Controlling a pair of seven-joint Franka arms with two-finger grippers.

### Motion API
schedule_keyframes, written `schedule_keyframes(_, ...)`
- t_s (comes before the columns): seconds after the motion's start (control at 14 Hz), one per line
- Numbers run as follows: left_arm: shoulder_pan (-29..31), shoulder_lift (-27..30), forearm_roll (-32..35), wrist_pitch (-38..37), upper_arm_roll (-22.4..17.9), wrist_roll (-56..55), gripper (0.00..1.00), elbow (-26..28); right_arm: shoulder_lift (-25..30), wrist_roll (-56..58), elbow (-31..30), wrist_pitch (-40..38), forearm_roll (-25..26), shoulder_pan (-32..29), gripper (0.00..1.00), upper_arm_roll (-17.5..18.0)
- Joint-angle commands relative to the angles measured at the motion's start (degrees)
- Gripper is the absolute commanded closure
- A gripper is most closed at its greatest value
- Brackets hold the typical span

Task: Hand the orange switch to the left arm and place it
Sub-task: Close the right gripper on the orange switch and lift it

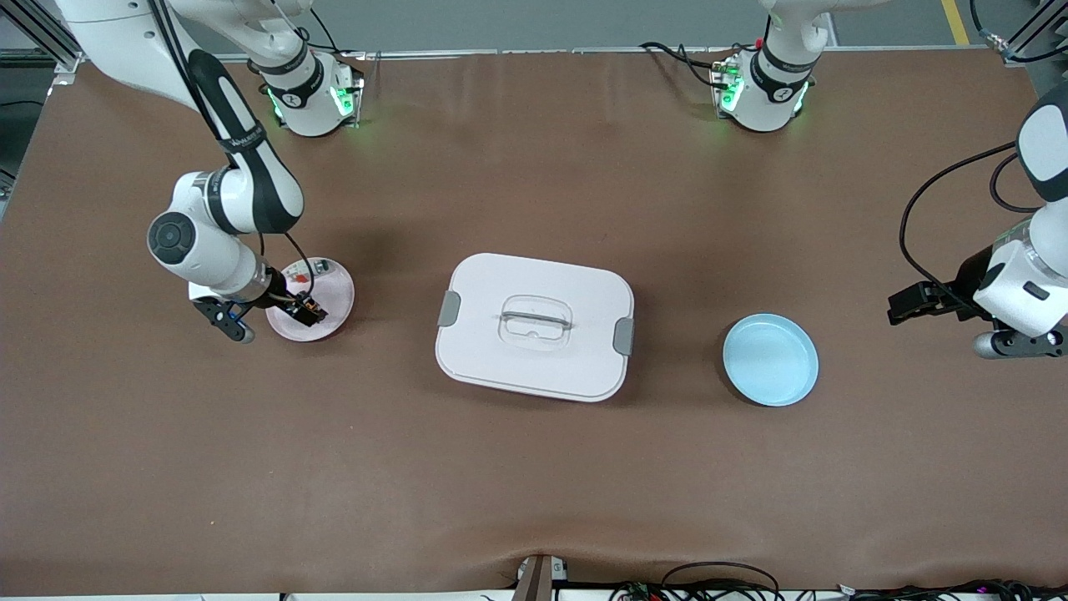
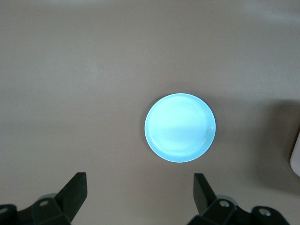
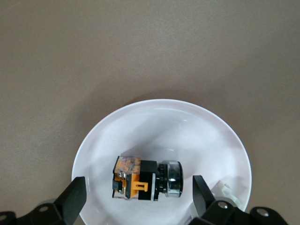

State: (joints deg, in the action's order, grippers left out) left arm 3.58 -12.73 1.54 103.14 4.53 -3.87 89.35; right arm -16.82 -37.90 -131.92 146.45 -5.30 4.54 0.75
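Observation:
The orange switch (image 1: 310, 312) (image 3: 140, 180), a small black body with an orange face and a metal collar, lies on its side on the pink plate (image 1: 335, 294) (image 3: 154, 122) at the right arm's end of the table. My right gripper (image 1: 297, 305) (image 3: 139, 187) hangs low over that plate, open, with one finger on each side of the switch and a gap to both. My left gripper (image 1: 899, 309) (image 2: 139, 187) is open and holds nothing. It waits over bare table at the left arm's end, beside the light-blue plate (image 1: 770, 359) (image 2: 180, 127). The white box (image 1: 501, 288) stands between the two plates.
A small grey-and-clear part (image 1: 312, 269) with an orange-red bit also lies on the pink plate, farther from the front camera than the switch. The box has a recessed handle (image 1: 536, 319) and grey side latches (image 1: 623, 335). The light-blue plate holds nothing.

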Motion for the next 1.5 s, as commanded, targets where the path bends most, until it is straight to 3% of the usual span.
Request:
schedule_keyframes(0.0, -0.06, -0.37, -0.66, -0.04, -0.05, -0.35, 0.0, -0.93, -1.98, -0.77, -1.75, 5.23, 1.26, 0.55, 0.0, -0.13)
schedule_keyframes(0.64, -0.32, -0.98, -0.57, -0.04, 0.21, -0.35, 0.0, -0.58, -4.36, -0.77, -1.76, 6.22, 2.49, 1.17, 0.0, -0.22)
schedule_keyframes(0.71, -0.24, -1.07, -0.57, 0.04, 0.3, -0.35, 0.0, -0.58, -4.36, -0.6, -1.76, 6.05, 2.49, 1.08, 0.12, -0.22)
schedule_keyframes(0.79, -0.24, -1.07, -0.57, -0.04, 0.3, -0.35, 0.0, -0.58, -4.28, -0.77, -1.76, 5.7, 2.49, 1.0, 0.39, -0.13)
schedule_keyframes(0.86, -0.15, -1.07, -0.57, 0.04, 0.3, -0.35, 0.0, -0.58, -4.28, -0.86, -1.76, 5.61, 2.4, 0.99, 0.81, -0.13)
schedule_keyframes(0.93, -0.15, -1.07, -0.57, -0.04, 0.3, -0.35, 0.0, -0.58, -4.1, -1.29, -1.76, 5.52, 2.23, 0.91, 1.0, -0.13)
schedule_keyframes(1.14, -0.15, -0.98, -0.57, -0.04, 0.3, -0.35, 0.0, -0.58, -2.96, -4.9, -1.23, 2.54, 2.23, 0.91, 1.0, -0.13)
schedule_keyframes(1.43, -0.24, -0.1, -0.13, -0.04, 0.48, -0.18, 0.0, -1.11, 2.74, -5.25, 2.54, -9.57, 1.09, 0.82, 1.0, -0.13)
